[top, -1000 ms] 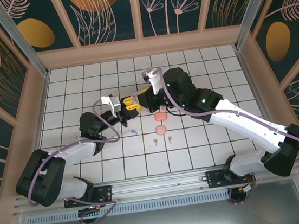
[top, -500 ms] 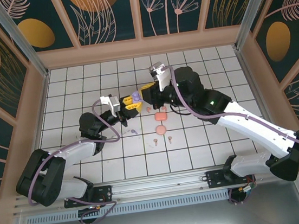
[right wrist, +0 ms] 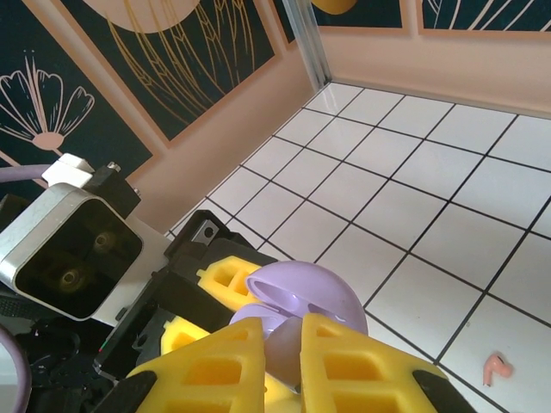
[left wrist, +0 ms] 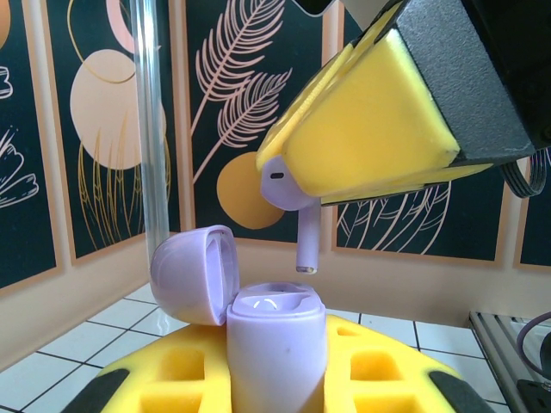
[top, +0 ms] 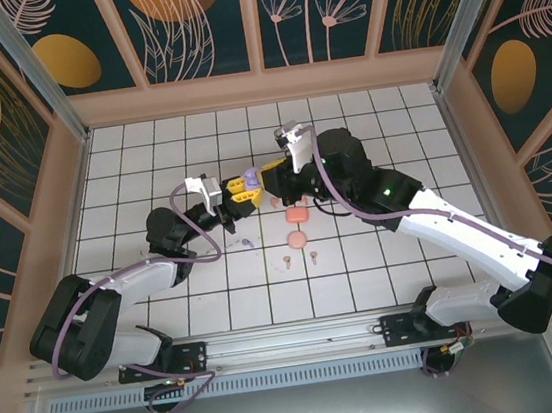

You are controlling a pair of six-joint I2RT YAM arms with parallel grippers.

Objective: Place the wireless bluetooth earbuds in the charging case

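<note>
- Yellow pads of the right gripper (right wrist: 291,357) are pinched together on a lilac earbud (left wrist: 288,191). Its stem points down, at the upper centre of the left wrist view.
- Directly below, not touching the stem tip, stands the lilac case (left wrist: 275,340). Its lid (left wrist: 196,274) is swung open to the left.
- The left gripper (left wrist: 275,391) is clamped round the case body at the bottom of that frame.
- Progress, as I judge it: this earbud is lined up over its socket but not yet seated. Its twin is not inside; it lies loose on the tiles.
- Left to do: lower and release this one, then deal with its twin and the pink ones.
- Cases in the top view: three. The lilac one is held, and a pink case (top: 295,214) and a coral case (top: 298,238) lie on the tiles at centre.
- Loose earbuds on the tiles: four pink ones, two just above the upper case, two more (top: 286,261) (top: 314,254) below the coral case.
- The small lilac thing left of centre is the twin of the held earbud.
</note>
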